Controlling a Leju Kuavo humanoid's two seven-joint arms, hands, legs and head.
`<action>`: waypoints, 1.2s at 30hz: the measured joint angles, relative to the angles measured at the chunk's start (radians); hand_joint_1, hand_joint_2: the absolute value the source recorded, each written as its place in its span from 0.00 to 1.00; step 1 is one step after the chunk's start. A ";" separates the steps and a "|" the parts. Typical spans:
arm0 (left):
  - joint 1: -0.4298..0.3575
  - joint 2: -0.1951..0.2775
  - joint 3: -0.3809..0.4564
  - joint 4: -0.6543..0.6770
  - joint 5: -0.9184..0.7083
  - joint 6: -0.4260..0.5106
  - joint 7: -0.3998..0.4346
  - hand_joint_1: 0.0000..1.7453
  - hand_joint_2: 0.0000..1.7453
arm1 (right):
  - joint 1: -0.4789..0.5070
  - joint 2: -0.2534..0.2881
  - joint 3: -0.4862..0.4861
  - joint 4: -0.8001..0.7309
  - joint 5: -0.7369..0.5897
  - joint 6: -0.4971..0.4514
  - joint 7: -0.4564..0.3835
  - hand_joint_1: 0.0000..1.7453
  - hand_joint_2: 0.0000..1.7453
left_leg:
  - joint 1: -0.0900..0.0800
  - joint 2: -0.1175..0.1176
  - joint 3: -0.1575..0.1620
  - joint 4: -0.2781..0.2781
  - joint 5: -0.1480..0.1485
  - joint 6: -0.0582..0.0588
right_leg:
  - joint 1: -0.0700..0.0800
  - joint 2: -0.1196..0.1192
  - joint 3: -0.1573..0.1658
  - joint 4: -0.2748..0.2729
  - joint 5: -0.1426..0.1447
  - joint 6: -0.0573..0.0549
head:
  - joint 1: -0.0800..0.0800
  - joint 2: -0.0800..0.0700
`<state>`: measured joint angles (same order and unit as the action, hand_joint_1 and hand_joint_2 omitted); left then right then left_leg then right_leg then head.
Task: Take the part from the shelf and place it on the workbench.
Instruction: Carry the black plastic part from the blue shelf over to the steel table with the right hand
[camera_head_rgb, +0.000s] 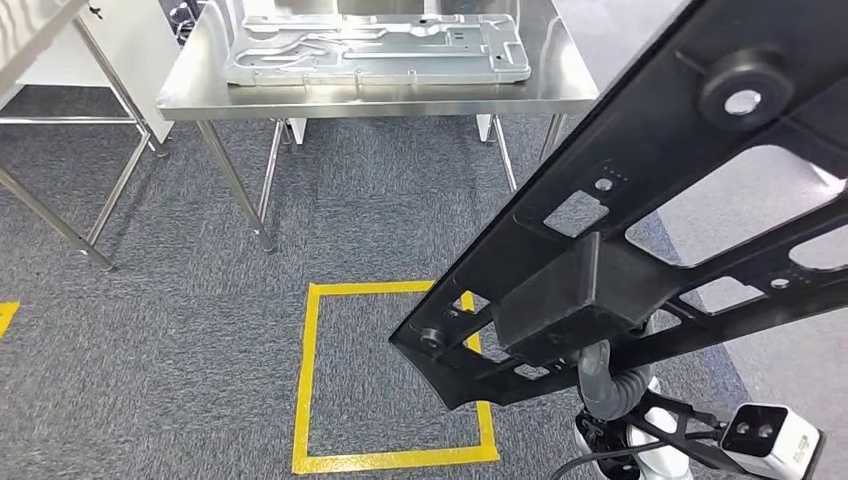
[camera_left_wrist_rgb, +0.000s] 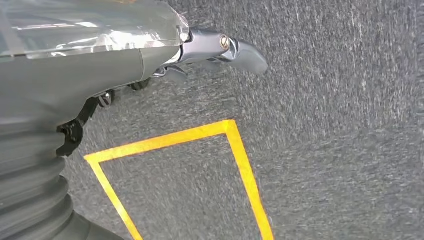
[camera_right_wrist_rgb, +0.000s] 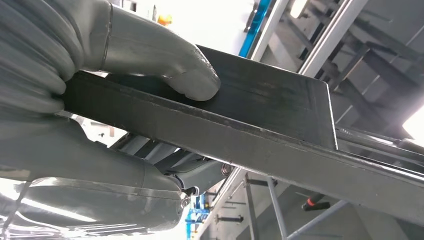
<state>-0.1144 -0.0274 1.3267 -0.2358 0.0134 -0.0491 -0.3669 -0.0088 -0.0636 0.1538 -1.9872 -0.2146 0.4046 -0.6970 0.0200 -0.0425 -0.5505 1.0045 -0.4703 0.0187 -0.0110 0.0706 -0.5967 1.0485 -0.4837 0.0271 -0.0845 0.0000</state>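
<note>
The black part is gripped by the right hand, well short of the workbench. The left hand hangs, fingers uncurled, holding nothing. Level carrying is advised.

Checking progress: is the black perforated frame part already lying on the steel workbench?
No: the black perforated frame part is above the carpet in the right hand, short of the steel workbench.

Part black, matte. Tabletop bright silver steel; floor speckled grey carpet. Square outline of yellow tape.
</note>
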 joint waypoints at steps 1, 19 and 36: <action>0.002 0.000 0.000 0.000 0.001 -0.003 0.002 0.00 1.00 | -0.002 0.000 0.001 0.000 0.002 -0.005 0.000 1.00 1.00 | 0.001 0.007 0.001 -0.003 0.002 0.005 | 0.000 -0.027 -0.022 0.048 -0.028 0.003 | 0.000 0.000; 0.005 0.002 0.000 0.000 -0.001 -0.023 0.006 0.00 1.00 | 0.008 -0.001 0.003 -0.016 0.028 -0.003 0.000 1.00 1.00 | -0.005 0.043 -0.122 0.266 -0.136 -0.046 | 0.003 -0.066 0.029 -0.048 0.021 -0.046 | 0.000 0.000; 0.005 0.003 0.000 0.000 0.000 -0.029 0.005 0.00 1.00 | 0.052 0.010 -0.023 -0.057 0.048 0.029 0.000 1.00 1.00 | -0.009 0.045 0.011 -0.002 -0.013 0.014 | -0.001 -0.064 -0.118 0.247 -0.094 0.011 | 0.000 0.000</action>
<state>-0.1090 -0.0247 1.3264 -0.2355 0.0134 -0.0782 -0.3620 0.0428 -0.0531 0.1311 -2.0439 -0.1668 0.4334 -0.6970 0.0108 0.0024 -0.5400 1.0020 -0.4829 0.0326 -0.0124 0.0063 -0.7149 1.2952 -0.5773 0.0379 -0.0843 0.0000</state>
